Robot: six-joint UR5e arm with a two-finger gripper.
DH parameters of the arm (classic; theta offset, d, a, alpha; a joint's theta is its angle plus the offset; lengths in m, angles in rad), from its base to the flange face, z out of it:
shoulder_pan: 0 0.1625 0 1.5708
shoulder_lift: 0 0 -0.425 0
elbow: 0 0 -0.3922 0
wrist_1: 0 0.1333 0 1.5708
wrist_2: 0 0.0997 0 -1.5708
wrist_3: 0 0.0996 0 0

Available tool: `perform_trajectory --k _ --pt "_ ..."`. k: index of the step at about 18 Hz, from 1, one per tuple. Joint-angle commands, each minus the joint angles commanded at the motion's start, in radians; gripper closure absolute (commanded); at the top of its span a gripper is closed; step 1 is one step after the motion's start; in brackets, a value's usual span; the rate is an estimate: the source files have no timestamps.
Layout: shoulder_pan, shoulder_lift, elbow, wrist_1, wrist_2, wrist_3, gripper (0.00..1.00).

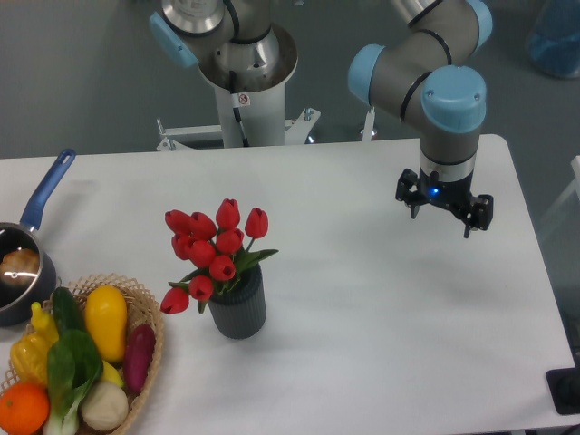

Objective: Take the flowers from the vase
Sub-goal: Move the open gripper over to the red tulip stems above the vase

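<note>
The flowers (210, 249), a bunch of red tulip buds with green leaves, stand in the vase (239, 310), a small dark grey ribbed cylinder left of the table's middle. The bunch leans to the left over the vase's rim. My gripper (443, 214) hangs above the table's right part, far to the right of the flowers and a bit farther back. It points downward, its fingers are spread apart, and nothing is between them.
A wicker basket (149, 308) of colourful vegetables sits at the front left corner, close to the vase. A blue-handled saucepan (27, 249) lies at the left edge. The robot's base (245, 82) stands behind the table's back edge.
</note>
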State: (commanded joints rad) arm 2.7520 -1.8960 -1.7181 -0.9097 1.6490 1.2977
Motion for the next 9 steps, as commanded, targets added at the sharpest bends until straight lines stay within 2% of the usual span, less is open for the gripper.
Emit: perform_trajectory --k 5,7,9 --pt "-0.003 0.003 -0.012 -0.002 -0.023 0.0 0.0" --pt "-0.023 0.012 -0.058 0.005 -0.032 -0.002 0.0" --pt "-0.081 0.061 -0.101 0.003 -0.066 0.003 0.0"
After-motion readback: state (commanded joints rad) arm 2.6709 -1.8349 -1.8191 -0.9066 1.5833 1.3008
